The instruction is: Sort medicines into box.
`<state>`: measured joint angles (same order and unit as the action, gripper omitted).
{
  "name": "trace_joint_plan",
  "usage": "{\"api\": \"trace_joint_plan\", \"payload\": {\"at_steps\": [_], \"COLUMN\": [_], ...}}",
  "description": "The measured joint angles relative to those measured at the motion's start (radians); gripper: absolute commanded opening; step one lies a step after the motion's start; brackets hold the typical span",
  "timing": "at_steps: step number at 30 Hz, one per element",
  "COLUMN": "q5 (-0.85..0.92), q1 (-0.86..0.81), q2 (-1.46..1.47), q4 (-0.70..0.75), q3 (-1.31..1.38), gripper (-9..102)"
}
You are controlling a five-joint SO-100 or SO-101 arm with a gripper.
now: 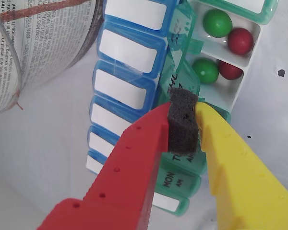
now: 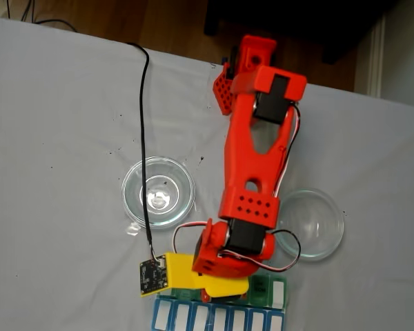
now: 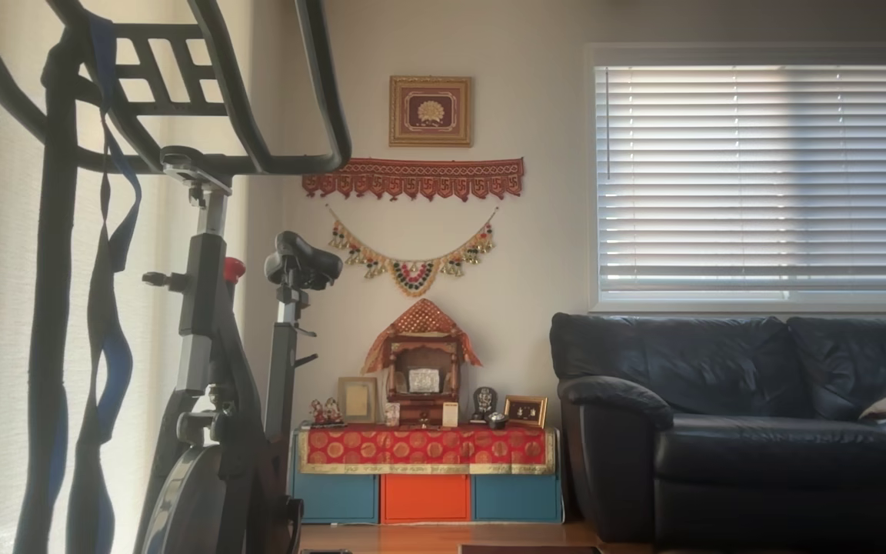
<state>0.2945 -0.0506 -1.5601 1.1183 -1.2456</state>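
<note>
In the wrist view my hand [image 1: 183,125], one red finger and one yellow finger [image 1: 240,177], is nearly closed, with a dark grey foam pad [image 1: 183,120] squeezed between the tips. The tips sit right over the rectangular pill organizer [image 1: 134,91], on its row of translucent green day-labelled lids [image 1: 182,167]; whether the pad is gripping a raised lid or only pressing against it I cannot tell. Beside the green row lies the attached blue row with white labels [image 1: 127,52]. Just beyond my fingertips two white compartments stand open: the farther one holds a glossy green round pill [image 1: 217,23] touching a glossy red round pill [image 1: 240,40], and the nearer one holds another green pill [image 1: 205,70] beside another red pill [image 1: 229,70].

In the fixed view my red arm [image 2: 255,172] reaches down across the white tabletop [image 2: 55,138] to the organizer at the bottom edge, passing between two round clear glass dishes [image 2: 158,191], one on each side.
</note>
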Motion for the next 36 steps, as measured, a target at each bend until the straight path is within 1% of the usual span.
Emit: {"api": "trace_joint_plan", "payload": {"at_steps": [15,27,36], "q5": [0.037,0.066,0.075], "q1": [0.014,0.029,0.037], "q2": [-0.005,-0.005,0.054], "q4": [-0.074,-0.078,-0.091], "q3": [-0.112,-0.160,-0.161], "gripper": [1,1,1]}}
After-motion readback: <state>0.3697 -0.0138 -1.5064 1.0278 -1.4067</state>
